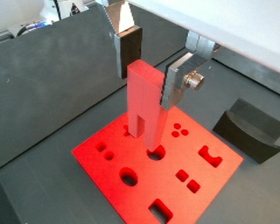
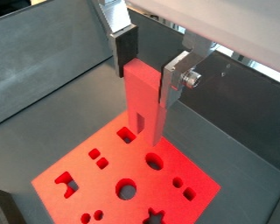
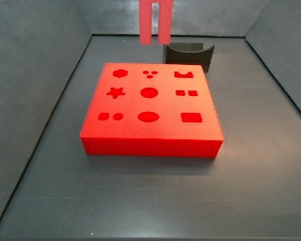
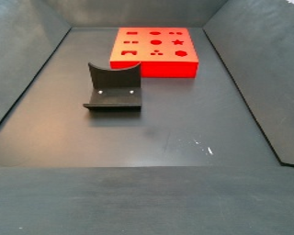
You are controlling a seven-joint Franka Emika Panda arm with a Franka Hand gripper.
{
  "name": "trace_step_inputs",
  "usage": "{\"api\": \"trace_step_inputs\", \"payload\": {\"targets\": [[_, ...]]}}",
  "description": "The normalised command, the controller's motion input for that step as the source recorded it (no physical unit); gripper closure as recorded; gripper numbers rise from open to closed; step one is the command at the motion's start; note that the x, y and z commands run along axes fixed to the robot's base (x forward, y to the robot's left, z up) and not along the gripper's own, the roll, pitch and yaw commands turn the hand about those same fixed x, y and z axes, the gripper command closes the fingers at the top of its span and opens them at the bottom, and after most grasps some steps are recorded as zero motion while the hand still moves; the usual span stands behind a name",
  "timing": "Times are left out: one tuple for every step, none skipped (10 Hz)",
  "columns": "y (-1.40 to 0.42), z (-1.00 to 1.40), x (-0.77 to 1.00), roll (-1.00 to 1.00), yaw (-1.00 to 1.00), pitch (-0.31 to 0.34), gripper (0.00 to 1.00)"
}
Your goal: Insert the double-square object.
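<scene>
The double-square object (image 1: 145, 101) is a slender red peg of two parallel bars. It hangs upright between the fingers of my gripper (image 1: 152, 74), which is shut on its upper end, as both wrist views show (image 2: 150, 72). In a side view the peg (image 3: 156, 21) hangs in the air at the far end of the bin, and the gripper is cut off above the frame. The peg (image 2: 145, 105) stays clear above the red block with shaped holes (image 1: 149, 188) (image 2: 90, 179) (image 3: 153, 132) (image 4: 156, 64). I cannot tell which hole lies under its lower end.
A dark grey curved holder (image 1: 254, 129) (image 3: 188, 54) (image 4: 113, 87) stands on the floor beside the block. Grey bin walls (image 3: 40, 104) rise on all sides of the dark floor (image 4: 175, 138).
</scene>
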Motion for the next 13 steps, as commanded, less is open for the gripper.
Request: {"api": "trace_step_inputs", "payload": {"targets": [[0.0,-0.18,0.14,0.07,0.0,-0.021,1.0],[0.01,-0.58,0.31,0.22,0.0,-0.01,1.0],[0.0,-0.65,0.35,0.23,0.0,-0.031,1.0],[0.0,-0.73,0.55,0.19,0.0,-0.019,1.0],[0.0,-0.62,0.72,0.21,0.0,-0.043,1.0],[0.0,-0.51,0.89,0.26,0.0,-0.029,1.0],[0.0,-0.46,0.9,0.24,-0.03,-0.041,1.0],[0.15,-0.35,0.48,0.24,-0.07,0.0,1.0],[0.19,-0.36,0.17,0.11,-0.15,0.046,1.0],[0.22,-0.3,0.3,0.0,-0.19,0.046,1.0],[0.31,-0.19,0.35,-0.05,-0.21,0.047,1.0],[0.27,-0.21,0.27,-0.05,-0.15,0.043,1.0],[0.31,-0.19,0.25,-0.1,-0.13,0.054,1.0]]}}
